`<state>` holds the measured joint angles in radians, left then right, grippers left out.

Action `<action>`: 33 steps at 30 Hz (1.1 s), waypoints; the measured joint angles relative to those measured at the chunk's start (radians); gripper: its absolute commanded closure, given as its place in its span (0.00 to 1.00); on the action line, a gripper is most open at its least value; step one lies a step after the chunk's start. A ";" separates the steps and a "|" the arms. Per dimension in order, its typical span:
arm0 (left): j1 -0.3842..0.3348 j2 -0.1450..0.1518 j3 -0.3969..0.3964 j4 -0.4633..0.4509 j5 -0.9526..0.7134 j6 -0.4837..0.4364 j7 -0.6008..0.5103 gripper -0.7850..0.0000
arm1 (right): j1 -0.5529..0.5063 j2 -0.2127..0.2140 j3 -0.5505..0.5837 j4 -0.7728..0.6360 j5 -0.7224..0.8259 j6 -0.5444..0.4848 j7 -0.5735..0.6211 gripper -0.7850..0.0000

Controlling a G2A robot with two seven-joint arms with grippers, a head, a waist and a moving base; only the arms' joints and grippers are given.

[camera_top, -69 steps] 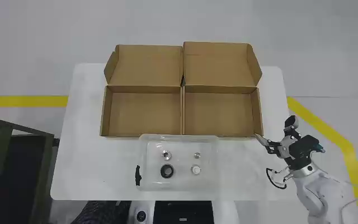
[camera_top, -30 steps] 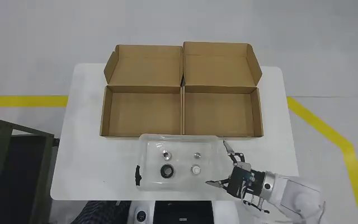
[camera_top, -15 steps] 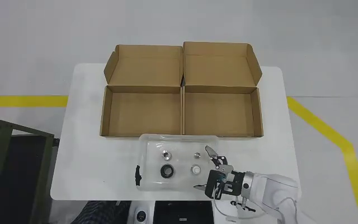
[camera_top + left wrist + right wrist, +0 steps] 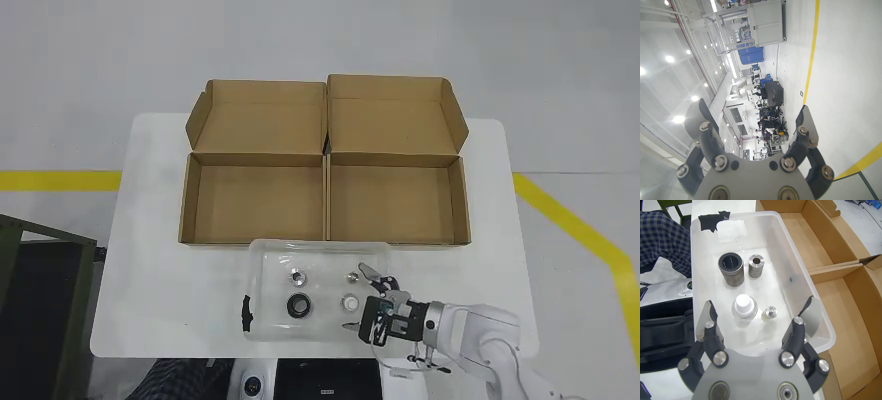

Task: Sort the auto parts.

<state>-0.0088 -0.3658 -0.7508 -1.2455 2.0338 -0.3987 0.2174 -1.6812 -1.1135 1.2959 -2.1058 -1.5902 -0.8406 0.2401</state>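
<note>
— So, where does the sort stand?
— At the first pick, by my reckoning. All four parts stand in the tub [image 4: 804,285] on the bench [image 4: 150,250]: cap [image 4: 744,308] and stud [image 4: 770,313] close together at one end, bearing [image 4: 731,269] and sleeve [image 4: 755,266] side by side farther along. Two open boxes [image 4: 395,205] sit just behind.
— And your claws?
— My right claw [image 4: 759,303] hangs over cap and stud, spread wide, gripping nothing. My left claw [image 4: 752,105], likewise open and bare, points off into the hall.
— What next?
— Likely one of that pair. They stand near each other, so I must centre on one, come down inside the tub's wall, close without nudging its neighbour, then lift it out toward a box.
</note>
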 measured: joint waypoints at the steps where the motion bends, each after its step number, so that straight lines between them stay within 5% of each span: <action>1: 0.000 0.000 0.000 0.000 0.000 0.000 0.000 0.00 | 0.004 0.001 -0.004 0.006 0.002 0.000 0.004 0.25; 9: 0.000 0.000 0.000 0.000 0.000 0.000 0.000 0.00 | 0.026 0.004 -0.031 0.038 0.003 0.000 0.025 0.38; 11: 0.000 0.000 0.000 0.000 0.000 0.000 0.000 0.00 | 0.031 0.006 -0.036 0.044 0.003 0.001 0.028 0.53; 16: 0.000 0.000 0.000 0.000 0.000 0.000 0.000 0.00 | 0.042 0.009 -0.051 0.053 -0.006 -0.007 0.035 0.75; 18: 0.000 0.000 0.000 0.000 0.000 0.000 0.000 0.00 | 0.044 0.010 -0.056 0.054 -0.008 -0.007 0.037 1.00; 33: 0.000 0.000 0.000 0.000 0.000 0.000 0.000 0.00 | 0.005 0.028 -0.009 -0.022 0.021 0.018 -0.072 1.00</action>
<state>-0.0088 -0.3658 -0.7508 -1.2455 2.0338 -0.3987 0.2174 -1.6760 -1.0855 1.2867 -2.1282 -1.5689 -0.8224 0.1683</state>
